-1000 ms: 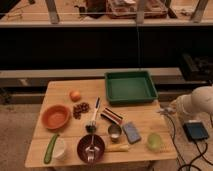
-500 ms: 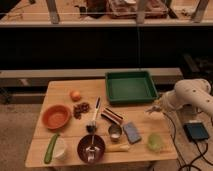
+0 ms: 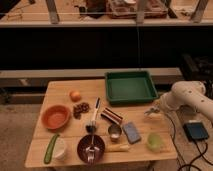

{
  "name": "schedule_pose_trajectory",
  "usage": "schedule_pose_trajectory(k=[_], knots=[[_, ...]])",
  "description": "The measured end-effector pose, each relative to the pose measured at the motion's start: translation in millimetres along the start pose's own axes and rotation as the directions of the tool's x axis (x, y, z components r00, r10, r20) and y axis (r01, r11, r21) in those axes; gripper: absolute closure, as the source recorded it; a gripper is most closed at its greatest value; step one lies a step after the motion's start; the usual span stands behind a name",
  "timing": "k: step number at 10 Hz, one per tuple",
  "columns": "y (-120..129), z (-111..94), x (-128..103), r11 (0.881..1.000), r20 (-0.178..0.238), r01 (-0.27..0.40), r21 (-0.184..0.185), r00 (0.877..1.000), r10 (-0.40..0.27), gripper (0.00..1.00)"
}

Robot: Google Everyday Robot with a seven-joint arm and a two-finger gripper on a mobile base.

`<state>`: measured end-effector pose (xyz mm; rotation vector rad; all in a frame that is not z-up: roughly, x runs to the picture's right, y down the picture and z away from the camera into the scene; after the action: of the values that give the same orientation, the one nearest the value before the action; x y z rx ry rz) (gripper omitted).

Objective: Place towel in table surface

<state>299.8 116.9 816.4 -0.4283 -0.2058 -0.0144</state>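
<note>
A blue-grey flat rectangle (image 3: 132, 132), possibly the folded towel, lies on the wooden table (image 3: 60, 90) right of the metal can (image 3: 115, 132). My gripper (image 3: 152, 111) is at the end of the white arm (image 3: 186, 97). It hangs over the table's right edge, just below the green tray's right front corner. It is up and to the right of the blue-grey rectangle and apart from it. It holds nothing.
A green tray (image 3: 131, 86) is at the back right. On the table are an orange (image 3: 75, 95), grapes (image 3: 80, 108), an orange bowl (image 3: 55, 116), a cucumber (image 3: 50, 148), a white cup (image 3: 60, 148), a dark bowl with a fork (image 3: 91, 147) and a green cup (image 3: 155, 142). A dark box (image 3: 195, 131) lies on the floor at right.
The white arm has swung in from the right, and the gripper has moved left to the table's right edge by the tray. The table objects have not moved.
</note>
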Motion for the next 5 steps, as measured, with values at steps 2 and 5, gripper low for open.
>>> schedule_pose_trajectory(k=[2, 5], knots=[[-2, 11, -10, 1.0, 0.022, 0.02, -0.011, 1.0, -0.02, 0.4], [7, 46, -19, 0.998, 0.053, 0.04, -0.05, 0.998, -0.037, 0.2]])
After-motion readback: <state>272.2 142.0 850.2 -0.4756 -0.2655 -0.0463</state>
